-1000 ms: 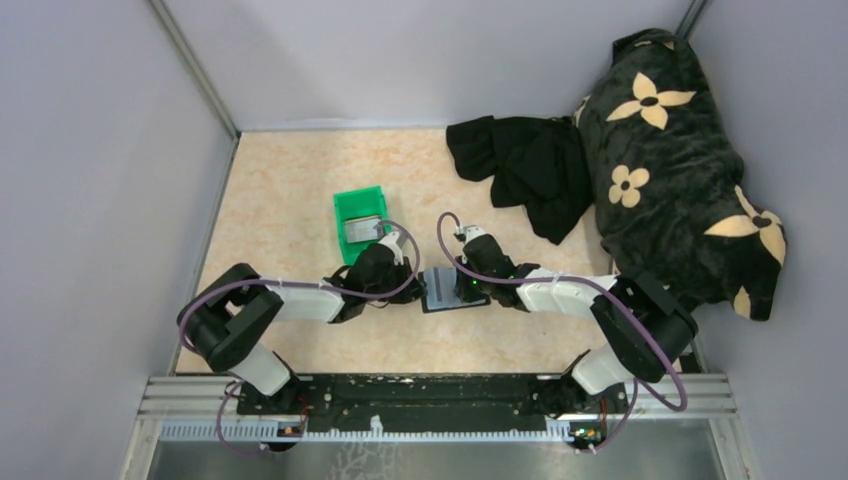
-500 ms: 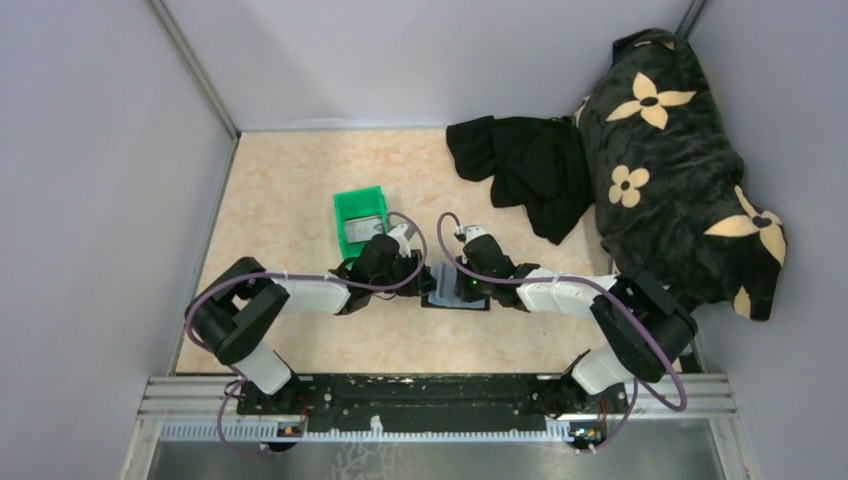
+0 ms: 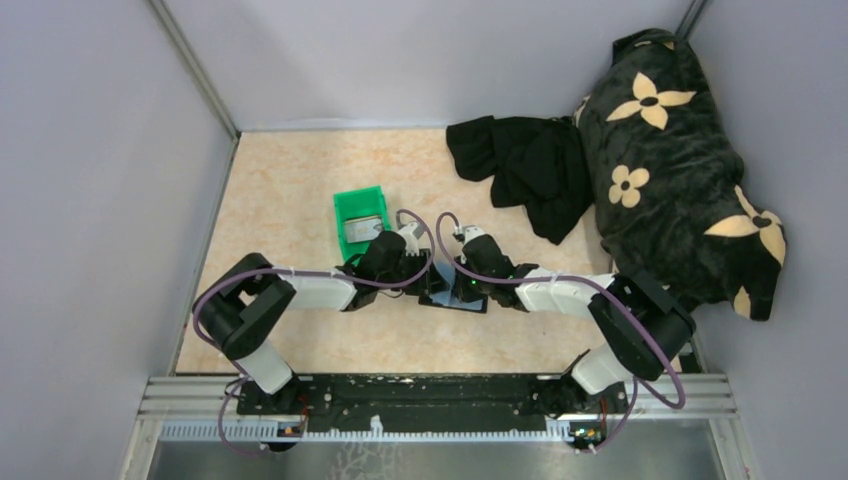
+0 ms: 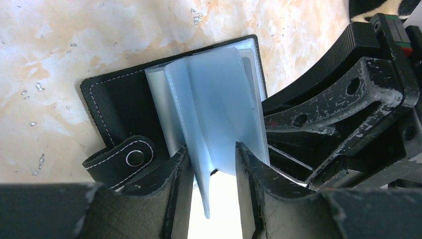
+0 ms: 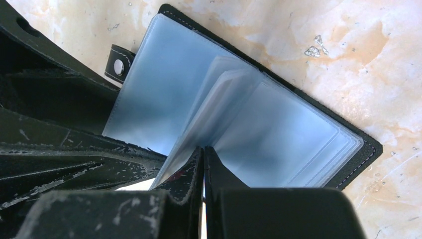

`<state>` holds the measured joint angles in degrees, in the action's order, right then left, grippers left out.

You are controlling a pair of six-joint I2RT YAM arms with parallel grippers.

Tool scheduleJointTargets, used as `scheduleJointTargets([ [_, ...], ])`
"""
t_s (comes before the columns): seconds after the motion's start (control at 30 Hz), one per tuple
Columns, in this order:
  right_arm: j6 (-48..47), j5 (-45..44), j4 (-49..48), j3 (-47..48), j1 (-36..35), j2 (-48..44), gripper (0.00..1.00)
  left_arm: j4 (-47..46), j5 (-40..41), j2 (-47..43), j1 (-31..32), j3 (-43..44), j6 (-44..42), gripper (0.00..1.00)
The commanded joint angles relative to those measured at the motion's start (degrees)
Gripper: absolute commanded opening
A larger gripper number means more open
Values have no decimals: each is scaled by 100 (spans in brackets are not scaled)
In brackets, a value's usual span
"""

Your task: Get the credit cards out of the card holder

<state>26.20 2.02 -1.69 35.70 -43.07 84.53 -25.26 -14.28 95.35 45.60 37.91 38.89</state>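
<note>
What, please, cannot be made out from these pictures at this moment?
- Any cards left in the card holder: both wrist views, its cloudy sleeves hide them.
- Contents of the green bin: top view, too small.
- Whether the left fingers touch the upright sleeve: left wrist view, unclear.

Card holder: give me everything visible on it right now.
The card holder lies open on the marbled table: black leather-look cover, white stitching, a snap tab, translucent grey-blue plastic sleeves fanned upward. The left hand, open, straddles one raised sleeve; the shut right hand touches the sleeves' edge. No card clearly visible.
</note>
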Motion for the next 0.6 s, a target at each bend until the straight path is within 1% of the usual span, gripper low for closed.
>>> scheduleJointTargets([
  [0.0,64,-14,-185,77,-98,19,0,-101,-233,119,40,71,-110,42],
  [0.13,-34,-482,280,96,-40,-717,0,-122,-291,302,68,169,-141,42],
  [0.2,-141,-498,514,147,77,-1108,0,-190,-341,381,80,199,-139,41],
  [0.3,-202,-413,715,190,229,-1323,0,-232,-403,481,88,274,-149,41],
  [0.43,-171,-555,850,192,254,-1443,0,-239,-432,532,104,294,-160,40],
  [0.47,-149,-602,869,196,255,-1474,4,-242,-427,536,106,282,-170,40],
  [0.57,-118,-685,905,235,264,-1514,20,-251,-432,559,111,261,-179,40],
])
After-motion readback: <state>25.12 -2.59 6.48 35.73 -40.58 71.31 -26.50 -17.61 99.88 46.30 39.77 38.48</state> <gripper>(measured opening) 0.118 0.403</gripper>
